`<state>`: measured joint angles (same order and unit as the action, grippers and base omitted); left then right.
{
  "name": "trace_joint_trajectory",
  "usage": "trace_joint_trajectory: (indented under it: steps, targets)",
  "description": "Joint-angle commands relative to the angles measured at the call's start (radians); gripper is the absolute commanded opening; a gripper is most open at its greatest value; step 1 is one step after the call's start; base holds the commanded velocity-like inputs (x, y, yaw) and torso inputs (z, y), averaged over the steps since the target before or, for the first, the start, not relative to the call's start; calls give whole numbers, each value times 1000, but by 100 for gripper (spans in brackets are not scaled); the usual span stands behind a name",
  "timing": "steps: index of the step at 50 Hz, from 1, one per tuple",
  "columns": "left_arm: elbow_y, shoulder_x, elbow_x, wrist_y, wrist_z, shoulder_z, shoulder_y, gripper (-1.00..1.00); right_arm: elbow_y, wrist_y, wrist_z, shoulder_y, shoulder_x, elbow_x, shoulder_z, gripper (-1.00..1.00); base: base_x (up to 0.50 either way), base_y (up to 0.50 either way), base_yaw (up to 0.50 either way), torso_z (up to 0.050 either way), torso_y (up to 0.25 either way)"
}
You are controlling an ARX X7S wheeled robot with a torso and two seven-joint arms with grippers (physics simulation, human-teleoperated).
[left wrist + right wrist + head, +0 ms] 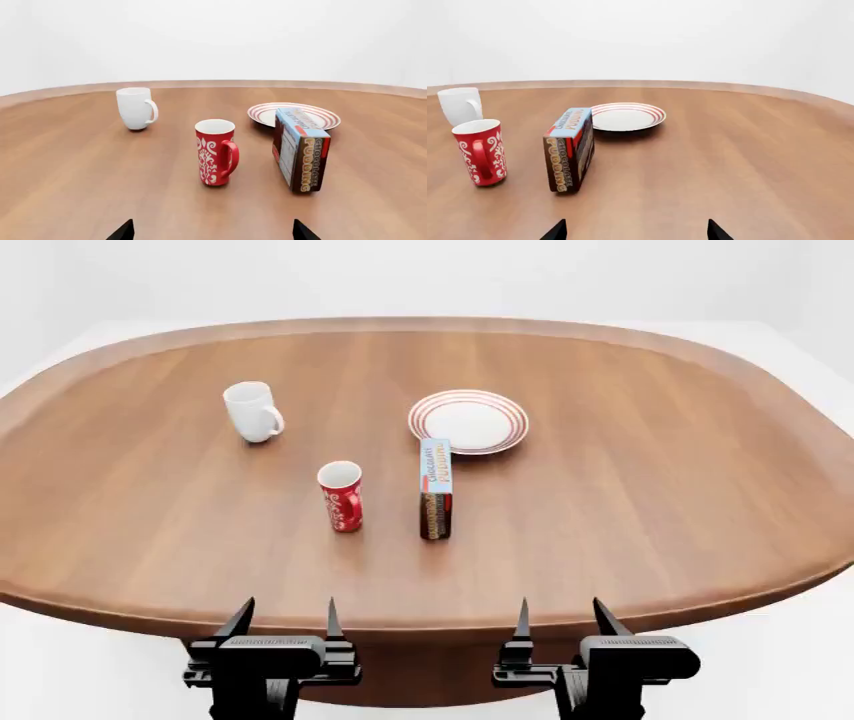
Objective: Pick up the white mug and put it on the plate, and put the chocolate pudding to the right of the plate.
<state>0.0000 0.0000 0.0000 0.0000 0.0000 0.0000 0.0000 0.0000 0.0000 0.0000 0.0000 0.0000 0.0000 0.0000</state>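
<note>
The white mug [252, 411] [137, 108] [461, 105] stands upright at the table's far left, handle to the right. The plate [469, 421] [294, 115] [624, 116], white with red rings, lies bare near the table's middle. The chocolate pudding [435, 487] [300, 148] [570, 148] carton stands on its edge just in front of the plate. My left gripper [284, 622] [213, 232] and right gripper [561, 620] [636, 231] hang open at the near table edge, well short of everything, with nothing between their fingers.
A red cup [342, 496] [215, 151] [481, 151] with white patterning stands left of the carton, between the mug and my grippers. The brown oval table [667, 470] stretches wide to the right of the plate.
</note>
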Motion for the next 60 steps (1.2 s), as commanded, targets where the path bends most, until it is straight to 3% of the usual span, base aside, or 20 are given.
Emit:
trace_joint_trajectory:
  steps: [1,17,18,37,45,52,60]
  targets:
    - [-1,-15,-17,-1,-19,18,-2,100,3,-9,18,0,16,17,-18,100,0,0,0,0,0]
    - [-21,-55,-56,23,-60,67,-5,100,15,-15,67,2,54,51,-62,100,0,0,0,0,0]
    - [-18,-10,-8,15,-11,14,-3,100,13,-12,15,0,10,7,-9,100,0,0,0,0,0]
    - [-17,-61,-37,19,-88,68,-9,100,7,-3,80,7,58,59,-66,100,0,0,0,0,0]
    - [413,-121,-69,-35,-130,-13,4,100,-370,10,122,-7,102,149,33,100,0,0,0,0,0]
    - [751,-179,-98,-8,-210,-216,-2,100,-652,-29,173,19,160,253,198,100,0,0,0,0,0]
    - [845,-227,-111,24,-253,-374,-21,100,-782,-56,210,32,203,280,303,100,0,0,0,0,0]
